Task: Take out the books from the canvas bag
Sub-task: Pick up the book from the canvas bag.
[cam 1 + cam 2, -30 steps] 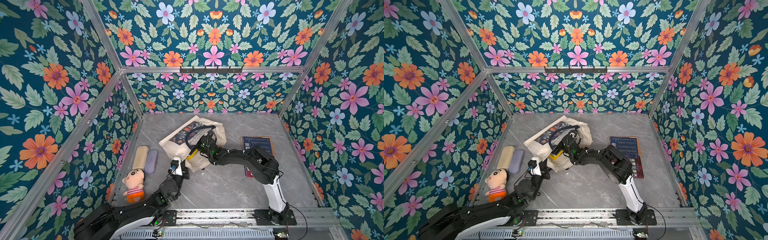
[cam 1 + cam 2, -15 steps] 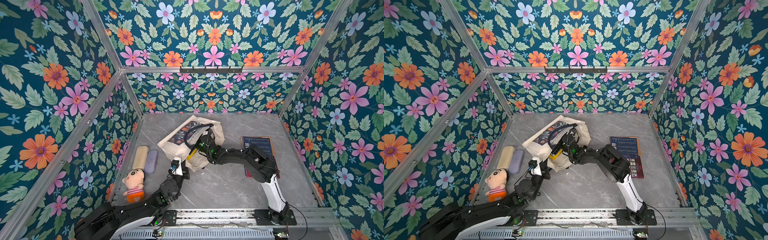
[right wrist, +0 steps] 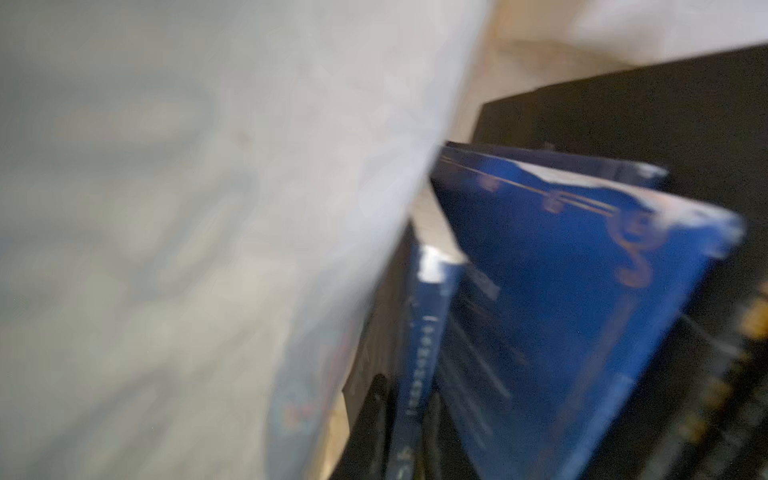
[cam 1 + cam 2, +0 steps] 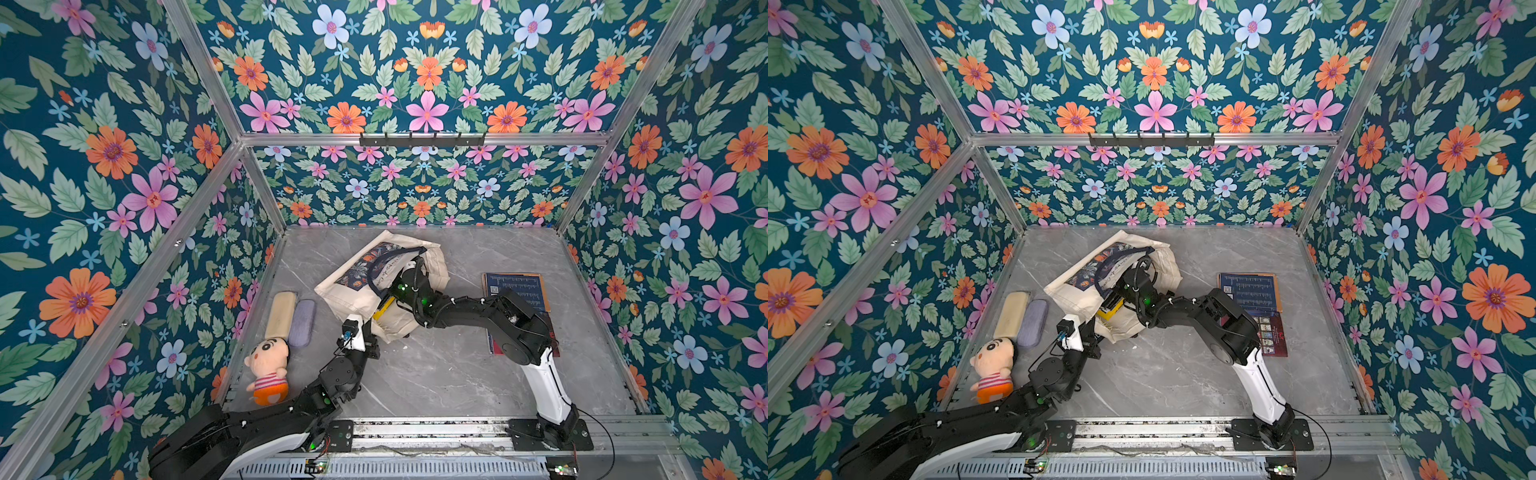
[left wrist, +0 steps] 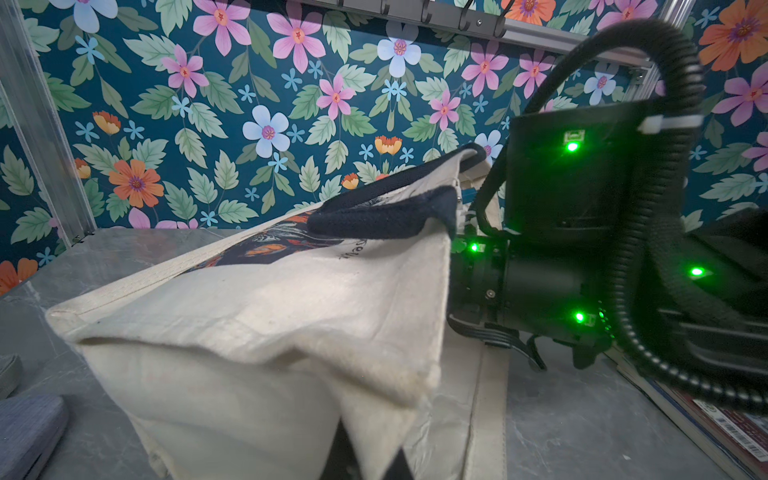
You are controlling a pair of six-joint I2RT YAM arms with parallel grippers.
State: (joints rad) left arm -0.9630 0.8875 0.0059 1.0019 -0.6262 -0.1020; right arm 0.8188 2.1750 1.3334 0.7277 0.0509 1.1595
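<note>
The cream canvas bag (image 4: 357, 291) (image 4: 1077, 295) lies on its side mid-table, printed face up, with its mouth toward the right arm. My left gripper (image 5: 374, 461) (image 4: 371, 341) is shut on a fold of the bag's near corner. My right arm reaches into the mouth, so in both top views the fingers are hidden by cloth. Inside, my right gripper (image 3: 409, 419) is shut on the spine of a blue book (image 3: 582, 291). A yellow book edge (image 4: 382, 309) (image 4: 1111, 307) shows at the mouth. Two books lie out on the table at the right, a blue one (image 4: 517, 289) over a red one (image 4: 1274, 337).
A plush doll (image 4: 266, 368) sits at the near left. Beyond it a beige case (image 4: 281, 309) and a grey-purple case (image 4: 302, 318) lie side by side. Floral walls close three sides, with a hook rail (image 4: 422, 139) on the back wall. The arms' base rail (image 4: 415, 432) runs along the front.
My right gripper has pushed a little deeper into the bag's mouth and closed on the blue book. The left gripper has kept its hold on the bag's corner.
</note>
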